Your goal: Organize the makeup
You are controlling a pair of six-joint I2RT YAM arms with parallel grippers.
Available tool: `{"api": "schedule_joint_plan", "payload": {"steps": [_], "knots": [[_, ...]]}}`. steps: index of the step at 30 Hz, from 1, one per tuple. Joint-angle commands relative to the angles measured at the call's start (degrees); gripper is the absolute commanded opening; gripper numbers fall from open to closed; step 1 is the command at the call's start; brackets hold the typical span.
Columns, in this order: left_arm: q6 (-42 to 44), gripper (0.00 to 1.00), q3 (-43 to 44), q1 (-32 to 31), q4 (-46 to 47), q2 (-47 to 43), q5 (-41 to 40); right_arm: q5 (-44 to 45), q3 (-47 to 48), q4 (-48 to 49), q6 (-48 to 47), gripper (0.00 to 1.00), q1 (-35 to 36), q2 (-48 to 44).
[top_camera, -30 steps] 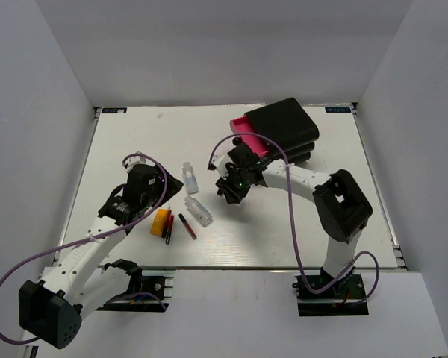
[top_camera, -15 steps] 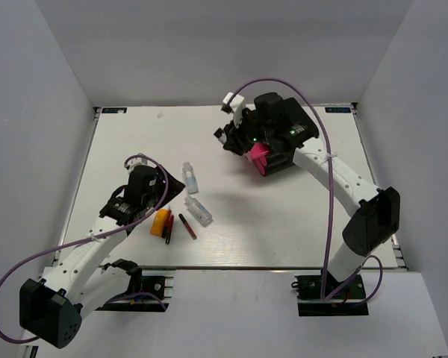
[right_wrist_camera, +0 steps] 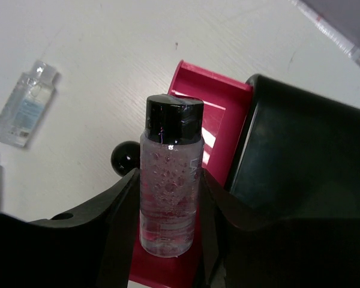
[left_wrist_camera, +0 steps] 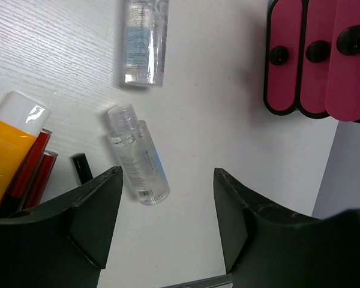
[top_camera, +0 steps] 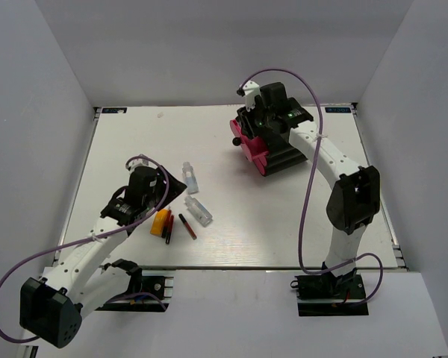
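Pink drawer (right_wrist_camera: 211, 87) noted pulled out of the black box (right_wrist_camera: 300, 162), far right of the table (top_camera: 127, 142). Nothing is made out in the part of the drawer that shows; the remainder is hidden behind the held bottle.

Right gripper (right_wrist_camera: 170, 207): clenched on a clear black-capped bottle (right_wrist_camera: 171, 174), which is held upright by its lower body directly over the open drawer. Whether its base touches the drawer floor cannot be told.

Left gripper (left_wrist_camera: 165, 198): jaws spread, nothing grasped, hung above the loose group at the table's middle-left.

Left out on the table, all lying flat:
- near clear bottle (left_wrist_camera: 138, 159), just below the spread jaws
- far clear bottle (left_wrist_camera: 143, 42), apart from the first, toward the box
- orange tube (left_wrist_camera: 6, 162), white-capped
- two red pencils (left_wrist_camera: 31, 168), laid against the tube
- third pencil (top_camera: 187, 226), dark at one end, just beside

Progress is judged early. One bottle is at the point of being stowed but is not yet released. Six pieces are counted outside the box. The remaining drawers appear shut, so more opening is likely to be needed.
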Motion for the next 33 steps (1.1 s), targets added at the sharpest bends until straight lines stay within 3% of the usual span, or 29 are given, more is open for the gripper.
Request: {"api": "schedule_joint_plan", "payload": {"steps": [1, 9, 15, 19, 22, 26, 33], "knots": [[-0.4, 0.72, -0.1, -0.2, 1.0, 0.1, 0.9, 0.8, 3.1, -0.7, 0.9, 0.09, -0.2, 0.0], [-0.4, 0.72, 0.2, -0.2, 1.7, 1.5, 1.8, 1.5, 3.2, -1.5, 0.8, 0.5, -0.9, 0.7], [-0.7, 0.72, 0.6, -0.2, 1.6, 3.4, 2.7, 0.8, 3.1, -1.7, 1.1, 0.61, -1.1, 0.2], [-1.2, 0.73, 1.4, -0.2, 0.3, 4.7, 3.1, 0.3, 3.1, -1.9, 1.5, 0.61, -1.2, -0.3], [-1.5, 0.72, 2.9, -0.8, -2.3, 7.1, 3.1, -0.9, 3.2, -1.6, 1.6, 0.52, -1.5, -1.6], [-2.3, 0.68, 4.7, -0.8, -4.9, 12.0, 4.7, -3.9, 1.6, 1.1, 1.7, 0.31, -2.0, -4.1], [-2.7, 0.62, 6.1, -0.8, -4.6, 17.3, 7.0, -7.0, -5.6, 5.8, 1.8, 0.26, -2.8, -9.2]]}}
